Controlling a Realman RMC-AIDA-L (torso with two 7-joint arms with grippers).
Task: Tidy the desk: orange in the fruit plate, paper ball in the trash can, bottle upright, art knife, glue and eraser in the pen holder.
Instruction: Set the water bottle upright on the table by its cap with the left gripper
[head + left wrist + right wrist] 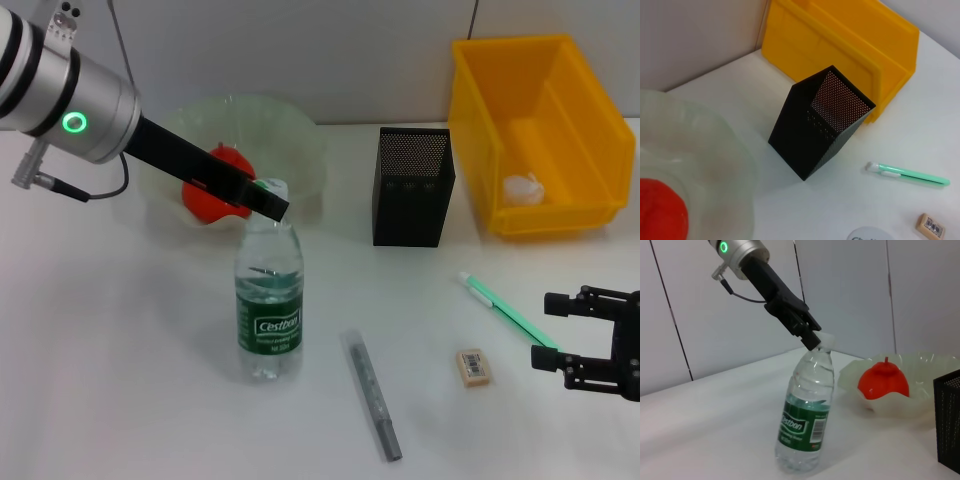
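L gripper [268,197] is pinched on the cap of the bottle [270,305], which is tilted under it w/ its base on the table [120,380]; the orange [212,186] already sits in the fruit plate [300,140] just behind the fingers. To finish this step well, I'd keep the fingers shut on the cap until the bottle is upright, then open them slowly and pull straight up and back so the cap isn't dragged sideways and the bottle doesn't tip. R gripper [590,340] waits open near the art knife [508,308], w/ the eraser [474,366] and glue [374,394] further toward the bottle, and all 3 are still due for the pen holder [413,186].
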